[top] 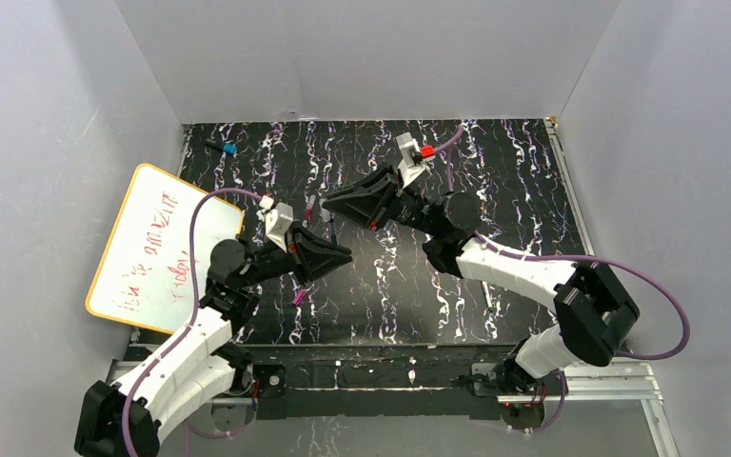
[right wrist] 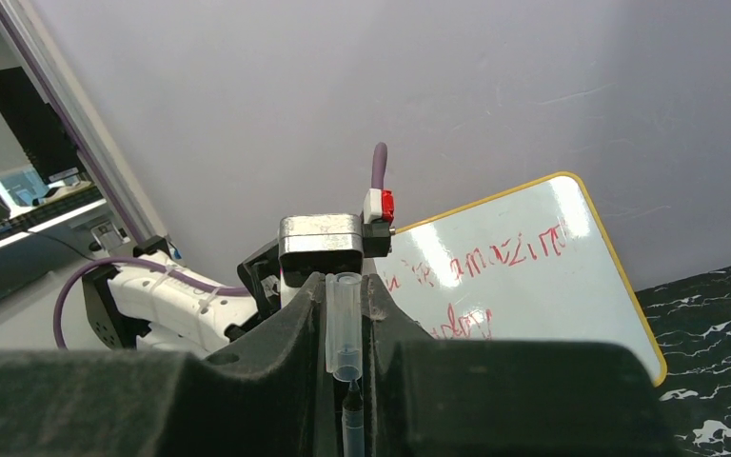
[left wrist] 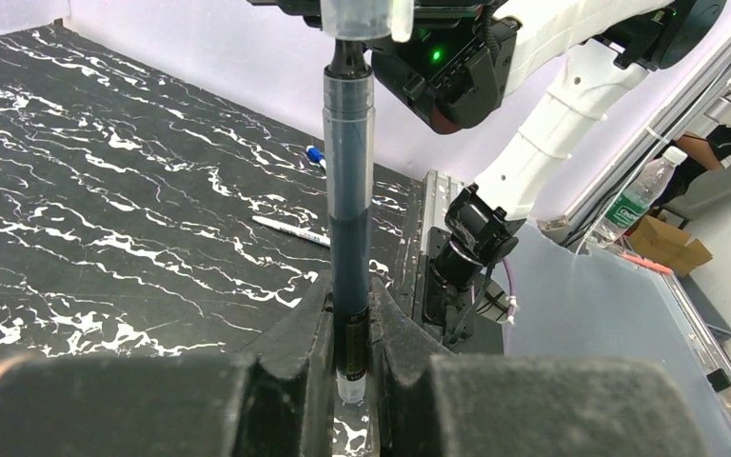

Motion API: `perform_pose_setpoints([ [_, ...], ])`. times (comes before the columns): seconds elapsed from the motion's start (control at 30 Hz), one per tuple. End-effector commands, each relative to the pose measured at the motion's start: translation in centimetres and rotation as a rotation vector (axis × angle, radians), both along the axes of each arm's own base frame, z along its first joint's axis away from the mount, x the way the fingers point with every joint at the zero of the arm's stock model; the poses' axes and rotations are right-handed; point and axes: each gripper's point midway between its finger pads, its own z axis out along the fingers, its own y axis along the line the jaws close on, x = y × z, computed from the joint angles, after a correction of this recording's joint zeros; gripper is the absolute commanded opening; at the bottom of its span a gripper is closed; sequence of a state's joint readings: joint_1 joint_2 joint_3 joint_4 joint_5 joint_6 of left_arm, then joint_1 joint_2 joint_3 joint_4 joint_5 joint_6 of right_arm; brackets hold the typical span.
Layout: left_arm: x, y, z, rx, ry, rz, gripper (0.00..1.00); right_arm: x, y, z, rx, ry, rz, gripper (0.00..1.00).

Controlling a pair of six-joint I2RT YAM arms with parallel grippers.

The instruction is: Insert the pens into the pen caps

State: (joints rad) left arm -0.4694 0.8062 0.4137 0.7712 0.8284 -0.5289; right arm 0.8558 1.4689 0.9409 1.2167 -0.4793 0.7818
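Observation:
My left gripper (left wrist: 352, 307) is shut on a dark-barrelled pen (left wrist: 348, 190) that stands up out of its jaws. The pen's tip sits right at the mouth of a clear greyish pen cap (right wrist: 345, 324), and my right gripper (right wrist: 345, 297) is shut on that cap. From above, the left gripper (top: 338, 255) and right gripper (top: 335, 203) meet nose to nose over the mat's middle. A magenta pen cap (top: 298, 297) lies on the mat near the left arm. A white pen (left wrist: 290, 230) lies flat on the mat.
A whiteboard (top: 152, 248) with red writing leans at the left edge of the black marbled mat (top: 495, 190). A short black object with a blue tip (top: 221, 148) lies at the back left. Grey walls close in on three sides.

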Motion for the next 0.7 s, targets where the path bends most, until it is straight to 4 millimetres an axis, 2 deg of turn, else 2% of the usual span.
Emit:
perform_pose_setpoints([
  [0.0,-1.0,-0.1,0.7,-0.017,-0.039,-0.044,0.0,-1.0,-1.0,3.8,0.1,-0.115,-0.007,0.01],
  [0.33,-1.0,-0.2,0.8,-0.021,-0.034,-0.042,0.0,-1.4,-1.7,4.7,0.098,-0.167,-0.041,0.01],
  [0.67,-1.2,-0.1,0.8,-0.021,-0.037,-0.044,0.0,-1.2,-2.1,4.4,0.079,-0.205,-0.095,0.01],
])
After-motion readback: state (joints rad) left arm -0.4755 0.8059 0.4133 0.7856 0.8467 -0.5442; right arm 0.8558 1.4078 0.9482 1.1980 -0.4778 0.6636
